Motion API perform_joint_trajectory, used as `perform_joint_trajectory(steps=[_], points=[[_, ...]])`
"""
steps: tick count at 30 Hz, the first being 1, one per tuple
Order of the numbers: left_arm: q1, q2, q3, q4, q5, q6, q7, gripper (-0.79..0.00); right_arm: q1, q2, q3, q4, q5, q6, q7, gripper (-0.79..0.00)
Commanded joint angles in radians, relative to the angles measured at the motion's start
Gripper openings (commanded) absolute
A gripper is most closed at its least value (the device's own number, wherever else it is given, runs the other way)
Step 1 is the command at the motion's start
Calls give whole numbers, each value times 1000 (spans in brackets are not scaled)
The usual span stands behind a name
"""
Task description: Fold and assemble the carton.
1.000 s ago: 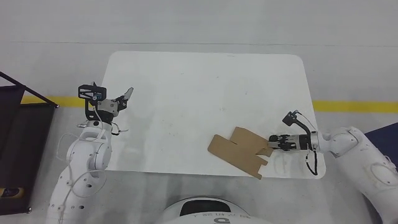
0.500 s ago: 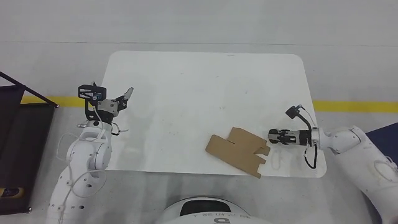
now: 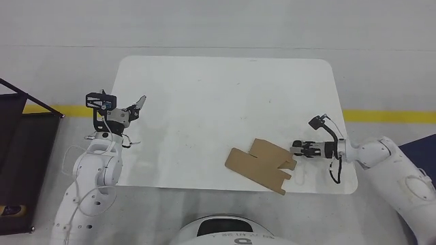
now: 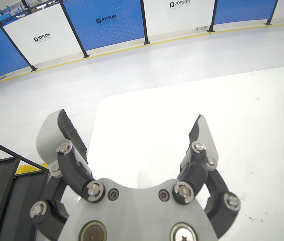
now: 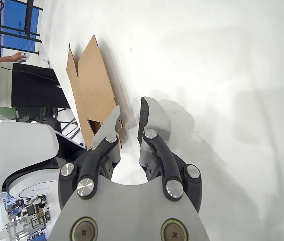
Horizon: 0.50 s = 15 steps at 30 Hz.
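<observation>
Carton: A flat, unfolded blank of plain brown cardboard (image 3: 262, 165) is seen lying on the table's near right part, slanted to the near edge. Its surface is matte and smooth.
Carton outline: The outline is stepped, with flaps set apart by narrow slits at both ends. In the right wrist view (image 5: 91, 86) a small rectangular cut-out is seen close to the gripper end.
Table: A white, smooth top with rounded corners (image 3: 225, 95) is shown, marked by a few faint dark scuffs (image 5: 207, 51).
Right gripper: It is held low over the table at the carton's right end (image 3: 294, 150). Its fingers are parted by a narrow gap (image 5: 130, 104) in which bare white table is seen, and nothing is held. One finger lies across the carton's end flap in the wrist view; whether card is touched cannot be told.
Left gripper: It is raised over the table's left edge (image 3: 138, 103), well apart from the carton. Its fingers are spread wide with nothing between them (image 4: 130, 115).
Finger pads: Black ribbed rubber (image 4: 71, 131) is backed by curved, pale metal shells held with round silver screws.
Floor: A pale glossy surface is crossed by a yellow line (image 3: 388, 116).
Partition panels: Blue and white perforated boards in black frames (image 4: 106, 21) are seen beyond the table.
</observation>
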Motion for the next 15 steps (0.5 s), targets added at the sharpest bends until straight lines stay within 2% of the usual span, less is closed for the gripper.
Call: perform_joint_trajectory(steps=[1, 11, 15], points=[[0, 0, 0, 0, 0, 0, 0, 0, 1, -2, -5, -2, -6, 4, -3, -508], [0, 0, 0, 0, 0, 0, 0, 0, 12, -8, -20, 3, 22, -17, 31, -499], [0, 0, 0, 0, 0, 0, 0, 0, 18, -8, -24, 8, 45, -32, 62, -471]])
